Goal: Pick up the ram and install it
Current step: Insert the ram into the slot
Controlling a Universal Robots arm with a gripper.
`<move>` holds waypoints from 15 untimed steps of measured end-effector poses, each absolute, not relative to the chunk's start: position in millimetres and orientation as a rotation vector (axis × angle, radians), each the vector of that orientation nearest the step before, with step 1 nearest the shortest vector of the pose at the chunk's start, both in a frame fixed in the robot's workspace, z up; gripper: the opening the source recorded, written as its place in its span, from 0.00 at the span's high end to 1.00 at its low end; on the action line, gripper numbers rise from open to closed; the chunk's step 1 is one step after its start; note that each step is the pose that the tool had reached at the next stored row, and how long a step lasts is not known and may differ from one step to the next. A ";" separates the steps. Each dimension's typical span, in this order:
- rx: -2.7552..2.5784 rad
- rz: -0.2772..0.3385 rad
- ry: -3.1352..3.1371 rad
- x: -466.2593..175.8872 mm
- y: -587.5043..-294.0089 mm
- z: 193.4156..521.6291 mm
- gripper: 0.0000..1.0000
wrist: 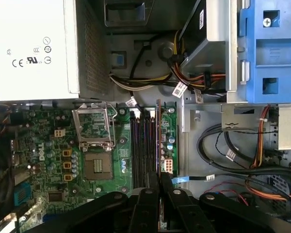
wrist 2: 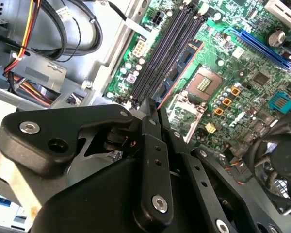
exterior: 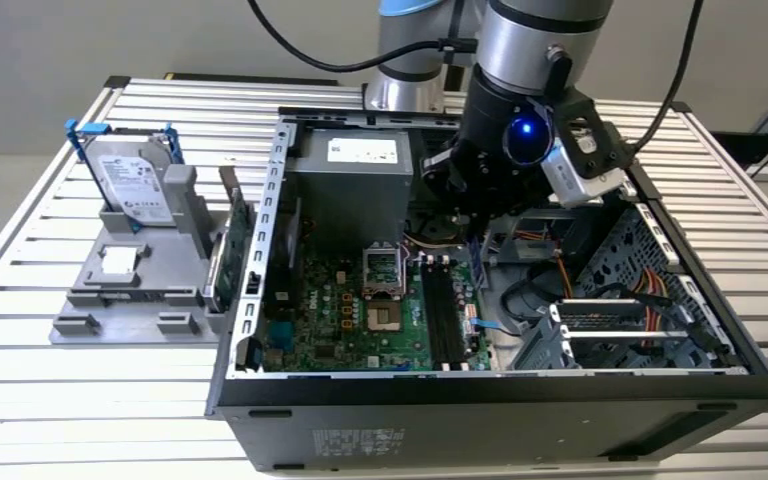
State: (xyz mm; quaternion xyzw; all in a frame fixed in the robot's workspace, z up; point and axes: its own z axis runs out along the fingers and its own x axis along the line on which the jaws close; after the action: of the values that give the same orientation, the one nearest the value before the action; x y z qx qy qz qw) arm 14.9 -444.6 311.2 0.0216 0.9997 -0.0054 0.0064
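The ram [wrist: 158, 136] is a thin board seen edge-on, held upright over the black memory slots [wrist: 143, 145] of the motherboard. In the second wrist view the ram [wrist 2: 182, 65] shows a bluish face with an orange edge, running along beside the slots [wrist 2: 160, 58]. My gripper [wrist: 158, 178] is shut on the strip near its middle, its black fingers [wrist 2: 150, 126] pressed together around it. In the exterior view the arm's wrist [exterior: 518, 130] reaches down into the open computer case [exterior: 491, 400], above the slots [exterior: 440, 320]. Whether the ram touches a slot I cannot tell.
A grey stand at the exterior view's left holds a silver hard drive [exterior: 131, 180] in a blue frame and a green expansion card [exterior: 231, 255]. Inside the case are the power supply [wrist: 29, 48], the CPU socket [wrist: 94, 165], bundled cables [wrist: 233, 155] and a drive cage [exterior: 611, 330].
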 end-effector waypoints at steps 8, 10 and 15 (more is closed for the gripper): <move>0.066 -0.017 3.128 16.1 -445.0 306.4 1.00; 0.066 -0.017 3.128 16.1 -445.0 306.3 1.00; 0.066 -0.017 3.128 16.3 -445.2 305.1 1.00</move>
State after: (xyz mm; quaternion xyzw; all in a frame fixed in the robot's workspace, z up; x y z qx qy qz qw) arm 16.3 -445.2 305.1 0.0211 0.9997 -0.0054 0.0063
